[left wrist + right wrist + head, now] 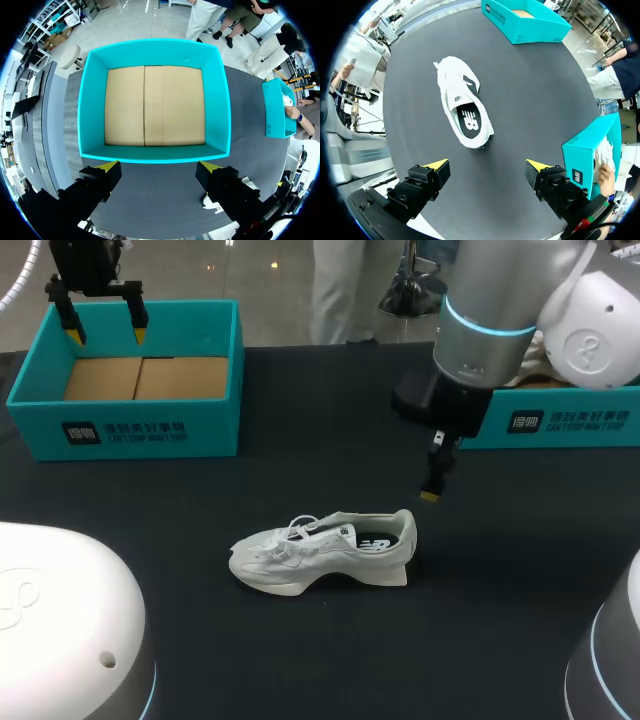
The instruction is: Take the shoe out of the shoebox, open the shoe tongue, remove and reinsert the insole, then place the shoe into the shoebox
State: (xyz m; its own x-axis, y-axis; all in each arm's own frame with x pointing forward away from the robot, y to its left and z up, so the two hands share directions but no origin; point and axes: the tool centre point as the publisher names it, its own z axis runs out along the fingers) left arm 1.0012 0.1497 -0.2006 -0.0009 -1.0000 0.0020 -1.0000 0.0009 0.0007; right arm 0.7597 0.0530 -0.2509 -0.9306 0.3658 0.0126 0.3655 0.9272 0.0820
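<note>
Table (500, 620): L end effector (105, 337) wide open over shoebox (215, 425); R end effector (487, 164) open (empty).

Shoe (462, 107), ahead of the right end effector (487, 165): white upper, matt, cloth-like with smoother overlays; dark insole (468, 120), low sheen.
Shoebox (95, 100), ahead of the left end effector (159, 165): teal card, matt walls; plain brown cardboard floor.
Counter (500, 620): dark, matt, faintly textured covering.
Fingers (420, 185): black, matt, hard-looking.

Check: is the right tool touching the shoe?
Apart. The right wrist view shows the right tool open, with a strip of bare table between it and the heel of the shoe lying ahead of it.
</note>
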